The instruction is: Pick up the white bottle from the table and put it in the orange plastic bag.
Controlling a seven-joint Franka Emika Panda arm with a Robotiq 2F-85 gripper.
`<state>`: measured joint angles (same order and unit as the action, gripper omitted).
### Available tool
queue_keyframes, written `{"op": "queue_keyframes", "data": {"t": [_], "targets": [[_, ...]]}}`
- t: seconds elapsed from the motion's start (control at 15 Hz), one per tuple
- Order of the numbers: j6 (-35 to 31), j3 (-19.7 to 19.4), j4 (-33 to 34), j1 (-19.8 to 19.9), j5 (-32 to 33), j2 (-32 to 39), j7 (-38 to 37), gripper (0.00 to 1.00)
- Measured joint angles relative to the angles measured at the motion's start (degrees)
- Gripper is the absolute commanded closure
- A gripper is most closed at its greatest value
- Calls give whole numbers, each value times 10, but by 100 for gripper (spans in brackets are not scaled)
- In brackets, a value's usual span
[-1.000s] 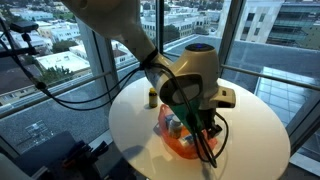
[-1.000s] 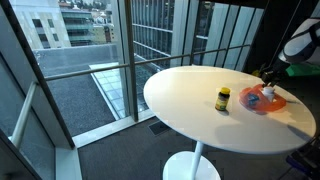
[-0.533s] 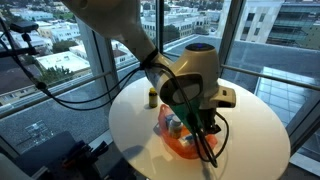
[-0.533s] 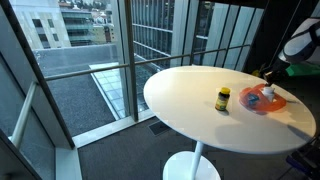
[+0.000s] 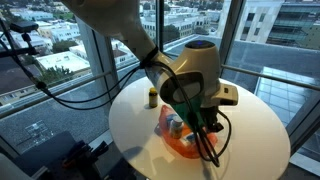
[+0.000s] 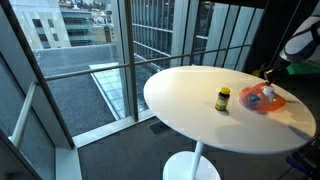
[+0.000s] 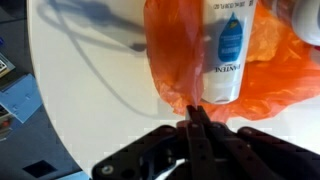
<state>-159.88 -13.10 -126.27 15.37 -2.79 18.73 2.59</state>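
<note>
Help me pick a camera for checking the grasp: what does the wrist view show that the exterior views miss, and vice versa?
Wrist view only: the gripper shut at the near edge of the orange plastic bag, and the blue label on the white bottle. Exterior views only: the yellowish bottle standing apart on the round table. Both: the bag and the table.

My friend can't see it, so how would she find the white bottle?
On the round white table, find the orange bag. The white bottle lies on it. Unlike the yellow bottle standing nearby, it's white with a blue label.
</note>
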Motion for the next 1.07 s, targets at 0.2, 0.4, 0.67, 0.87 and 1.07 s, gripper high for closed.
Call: {"op": "queue_keyframes", "data": {"t": [0.2, 0.4, 0.67, 0.87, 1.07], "targets": [[-14, -2, -4, 0, 0, -11, 0, 98], [-27, -5, -13, 0, 0, -31, 0, 97], [-37, -8, -27, 0, 1, -60, 0, 98], [-41, -8, -35, 0, 3, -81, 0, 98], [-45, -9, -42, 0, 8, -97, 0, 92]]}}
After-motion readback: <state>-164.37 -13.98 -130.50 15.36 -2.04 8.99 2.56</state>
